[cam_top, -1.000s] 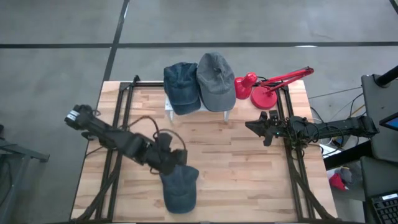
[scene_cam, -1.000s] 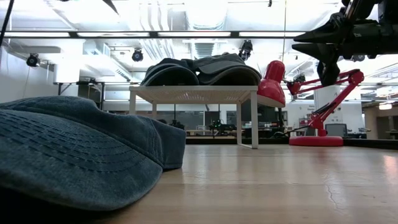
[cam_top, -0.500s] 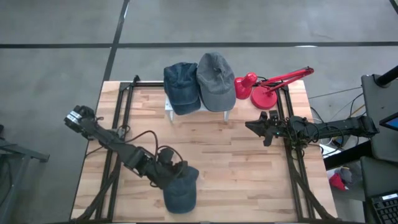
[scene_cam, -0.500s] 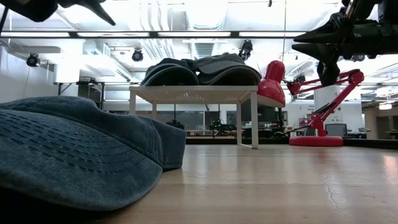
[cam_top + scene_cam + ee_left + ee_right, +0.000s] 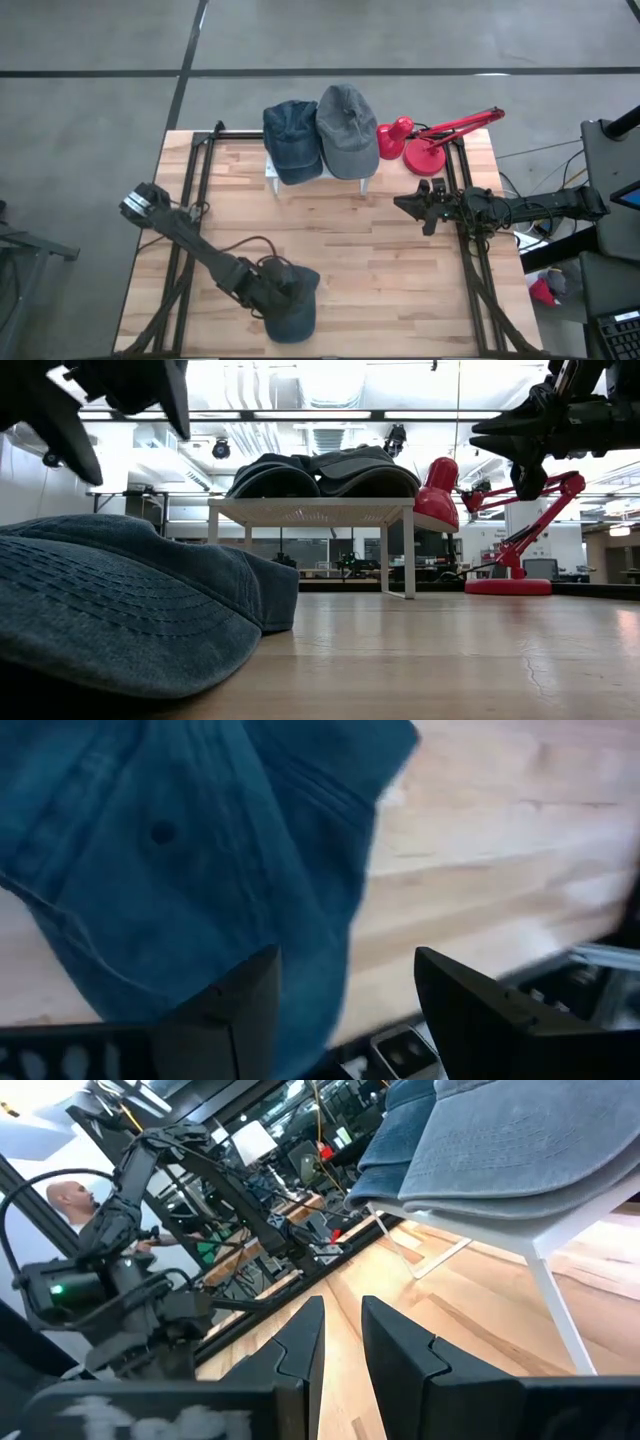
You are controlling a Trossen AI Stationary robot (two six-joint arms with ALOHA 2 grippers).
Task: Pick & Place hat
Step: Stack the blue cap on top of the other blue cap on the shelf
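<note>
Now I am reaching with my left gripper (image 5: 277, 293) over the dark blue hat (image 5: 290, 308), which is lying flat near the front edge of the wooden table (image 5: 380, 270), a little left of the middle. My wrist camera is showing both fingers (image 5: 235, 1010) spread apart, with the denim crown (image 5: 180, 870) filling the space ahead of them and nothing pinched yet. I am judging this as the approach just ahead of the grasp: the pick is not made. Next I would need to lower the fingers so that one passes onto the cloth and they gather a fold of the crown or the edge of the brim, then close firmly, because soft denim can slip out of a shallow pinch.

Further along, toward the back of the table, a small white stand (image 5: 318, 172) is carrying another blue hat (image 5: 289, 140) and a grey hat (image 5: 347, 130), beside a red desk lamp (image 5: 425, 140). At the right side, my right gripper (image 5: 405, 204) is waiting above the table, its fingers nearly together and empty.
</note>
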